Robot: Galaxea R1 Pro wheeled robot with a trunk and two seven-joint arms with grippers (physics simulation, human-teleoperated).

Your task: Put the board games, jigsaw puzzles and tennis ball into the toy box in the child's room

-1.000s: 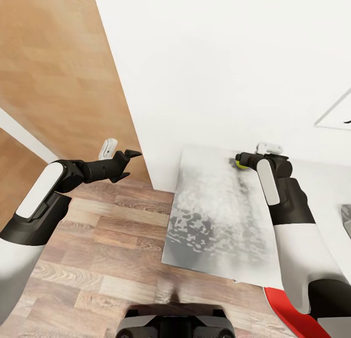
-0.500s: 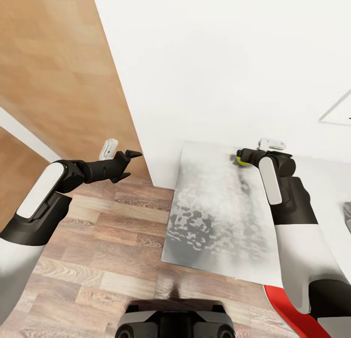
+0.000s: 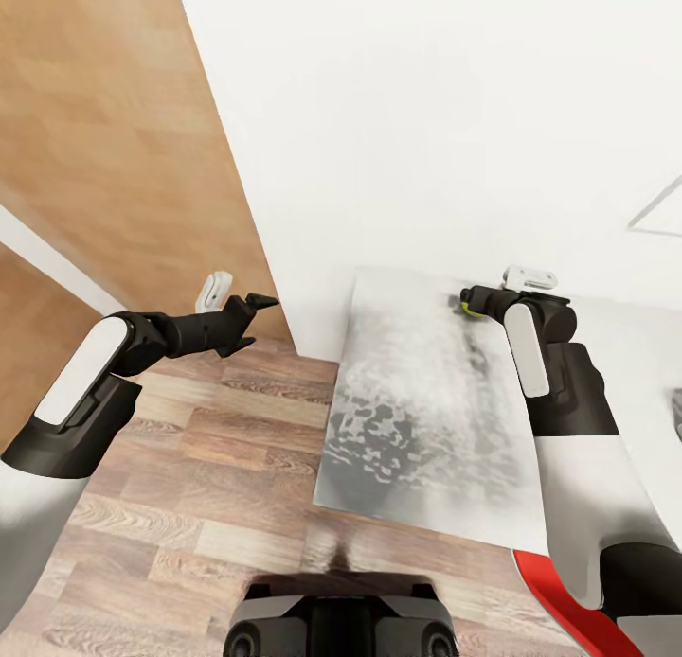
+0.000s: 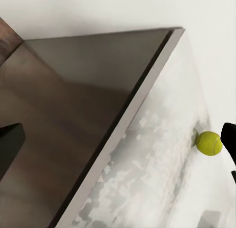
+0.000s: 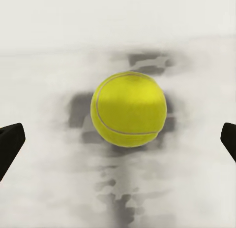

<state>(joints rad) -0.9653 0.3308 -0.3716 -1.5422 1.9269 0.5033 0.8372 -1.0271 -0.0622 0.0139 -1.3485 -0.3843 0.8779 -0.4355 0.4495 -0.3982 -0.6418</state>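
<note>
tennis ball (image 5: 129, 110) on mottled table (image 3: 417, 420), right gripper (image 3: 466, 304) jaws spread, white wall (image 3: 426, 117) behind

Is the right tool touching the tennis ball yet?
Apart. Right wrist view: tennis ball sits centred between both fingertips, table showing either side.

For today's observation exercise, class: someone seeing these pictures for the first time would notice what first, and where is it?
The bright yellow-green tennis ball stands out most, resting on the mottled pale grey table near the white wall, centred between the right gripper's widely spread fingertips. Next comes the left gripper, held out over the wood floor beside the table's end, with nothing in it.
</note>
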